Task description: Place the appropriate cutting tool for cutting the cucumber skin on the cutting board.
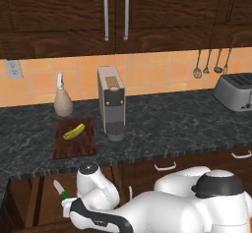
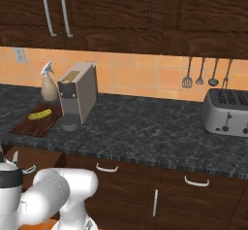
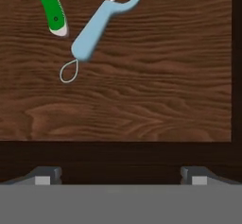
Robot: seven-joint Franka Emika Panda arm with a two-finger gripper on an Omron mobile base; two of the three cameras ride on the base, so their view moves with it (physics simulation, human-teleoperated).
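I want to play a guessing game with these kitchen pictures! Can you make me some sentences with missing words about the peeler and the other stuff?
1. The cucumber lies on top of the ____.
2. In the hand view, the peeler has a light ____ handle.
3. The thing lying next to the peeler is a knife with a ____ handle.
4. The spray bottle stands on the counter just behind the ____.

Missing words: cutting board; blue; green; cutting board
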